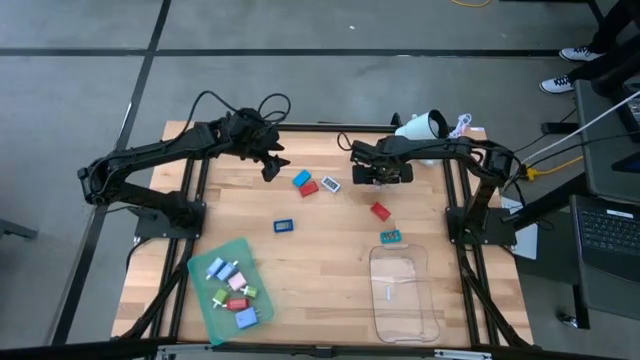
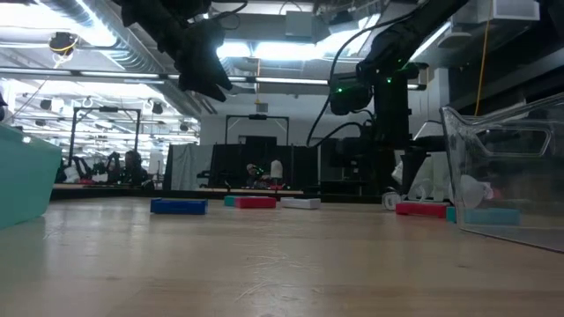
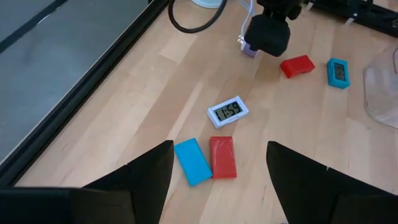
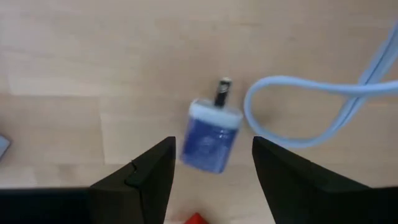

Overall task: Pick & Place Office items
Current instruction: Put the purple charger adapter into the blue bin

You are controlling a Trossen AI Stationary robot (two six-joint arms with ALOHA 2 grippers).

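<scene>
- We see a light blue piece [image 1: 301,179] and a red piece [image 1: 309,188] lying flat, side by side and touching
- Near them lies a white piece [image 1: 331,184] with a digit display facing up
- A blue framed piece [image 1: 284,226] lies alone at mid-table
- A second red piece [image 1: 380,210] and a teal piece [image 1: 390,237] lie apart
- Several more small pieces [image 1: 234,293] rest clustered in the green tray [image 1: 200,272]

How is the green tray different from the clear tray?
The green tray is solid green and lies tilted on the table; the clear tray is see-through and lies nearly straight. The green tray holds a heap of small coloured pieces; the clear tray holds only one small pale piece. The green tray is on the left arm's side, the clear tray on the right arm's. Both are flat, rectangular and near the front edge.
</scene>
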